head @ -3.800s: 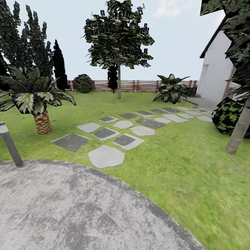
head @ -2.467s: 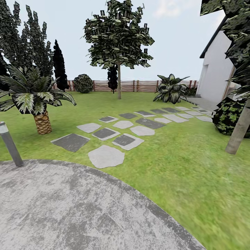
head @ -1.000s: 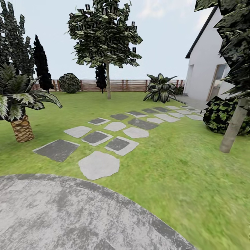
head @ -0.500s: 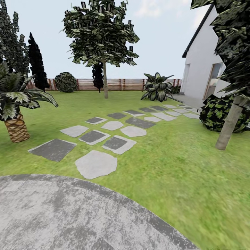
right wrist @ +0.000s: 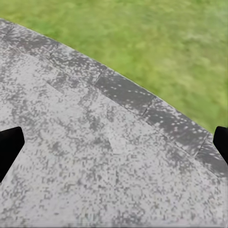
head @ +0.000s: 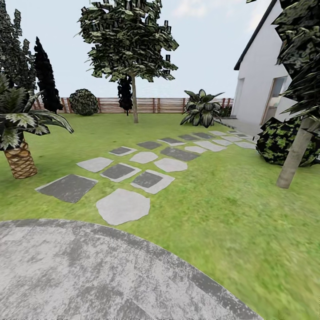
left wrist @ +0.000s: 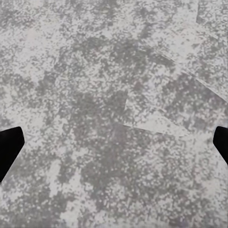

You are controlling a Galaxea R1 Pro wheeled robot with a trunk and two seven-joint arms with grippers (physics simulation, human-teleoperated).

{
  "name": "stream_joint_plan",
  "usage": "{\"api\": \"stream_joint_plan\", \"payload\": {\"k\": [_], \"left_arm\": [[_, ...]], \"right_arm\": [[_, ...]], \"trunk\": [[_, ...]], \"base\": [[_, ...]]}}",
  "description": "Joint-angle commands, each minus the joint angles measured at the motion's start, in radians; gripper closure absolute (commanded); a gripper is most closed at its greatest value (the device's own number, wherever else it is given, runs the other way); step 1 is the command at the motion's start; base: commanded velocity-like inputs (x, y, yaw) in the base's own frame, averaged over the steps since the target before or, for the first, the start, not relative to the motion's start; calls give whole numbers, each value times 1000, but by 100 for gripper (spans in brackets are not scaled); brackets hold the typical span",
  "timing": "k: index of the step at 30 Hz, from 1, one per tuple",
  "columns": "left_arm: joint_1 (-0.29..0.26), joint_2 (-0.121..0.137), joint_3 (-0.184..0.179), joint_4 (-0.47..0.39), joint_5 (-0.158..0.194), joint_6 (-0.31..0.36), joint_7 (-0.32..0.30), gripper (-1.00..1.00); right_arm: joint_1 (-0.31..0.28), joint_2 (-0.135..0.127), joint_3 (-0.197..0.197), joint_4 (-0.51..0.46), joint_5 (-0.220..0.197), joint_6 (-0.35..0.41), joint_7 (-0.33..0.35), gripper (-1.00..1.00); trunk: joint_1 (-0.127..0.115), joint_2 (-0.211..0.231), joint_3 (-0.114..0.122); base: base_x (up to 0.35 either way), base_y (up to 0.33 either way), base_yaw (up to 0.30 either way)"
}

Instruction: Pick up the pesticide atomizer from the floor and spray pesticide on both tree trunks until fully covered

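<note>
A: Where's the atomizer? I make out lawn (head: 213, 213), stepping stones (head: 123, 206), two bare trunks (head: 294, 155); no atomizer.

B: Both pincers (left wrist: 114, 142) spread, empty, over paving (right wrist: 71, 156); likely light, rigid; I'd grip its neck.

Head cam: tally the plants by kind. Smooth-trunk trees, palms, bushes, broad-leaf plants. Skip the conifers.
Smooth-trunk trees: 2
Palms: 1
Bushes: 2
Broad-leaf plants: 1
Total: 6
</note>
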Motion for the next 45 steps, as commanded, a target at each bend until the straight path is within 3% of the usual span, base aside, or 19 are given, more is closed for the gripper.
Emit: {"api": "stream_joint_plan", "payload": {"k": [1,45], "left_arm": [[-1,0,0,1,5,-4,0,-100],[-1,1,0,1,5,-4,0,-100]], "right_arm": [[-1,0,0,1,0,-3,-2,-100],[-1,0,0,1,0,-3,-2,-100]], "trunk": [[4,-8,-6],[172,-316,-214]], "base": [[0,0,0],[0,0,0]]}}
